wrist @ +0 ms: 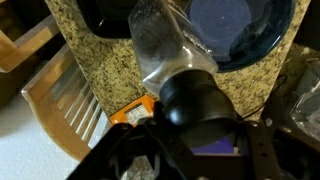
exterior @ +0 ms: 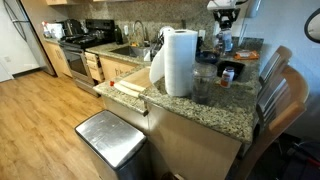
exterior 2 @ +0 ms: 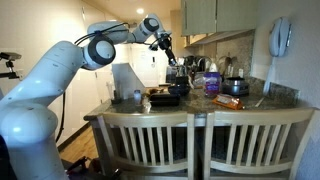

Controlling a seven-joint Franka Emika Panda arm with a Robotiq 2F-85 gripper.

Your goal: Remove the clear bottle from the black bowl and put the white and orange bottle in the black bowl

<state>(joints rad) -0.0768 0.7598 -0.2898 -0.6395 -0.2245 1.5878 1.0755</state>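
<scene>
Gripper (exterior 2: 173,60) is up above the counter (exterior: 200,108), at the end of the white arm (exterior 2: 60,75) reaching in over the far side. In wrist view a clear bottle (wrist: 160,45) fills the middle of the pic. Its black cap (wrist: 195,100) is nearest the cam and sits right btwn the dark, blurry finger shapes at the bottom. The body points away over the granite. Fingers look closed in on the bottle at the cap end w/ hardly any gap, but the actual contact is too dark to see.

Black bowl (wrist: 262,52) is top right in wrist view, on the counter. Inside looks bluish, and the bottle body overlaps its near rim in the pic. Bottle looks clear of the bowl, not in it.

White and orange bottle (exterior: 228,74) stands upright on the counter, on the chair side, just beside a clear container (exterior: 205,78) and near the paper towel roll (exterior: 178,62). It's not in the bowl. In wrist view an orange bit shows at the counter edge, mostly hidden by the gripper. Can't say for sure it's the same bottle.

Also there: two wooden chairs (exterior 2: 200,145) at the counter and a steel trash can (exterior: 110,140) on the wood floor. A purple bottle (exterior 2: 212,80) and a black pan (exterior 2: 235,87) sit on the counter in an exterior view.
</scene>
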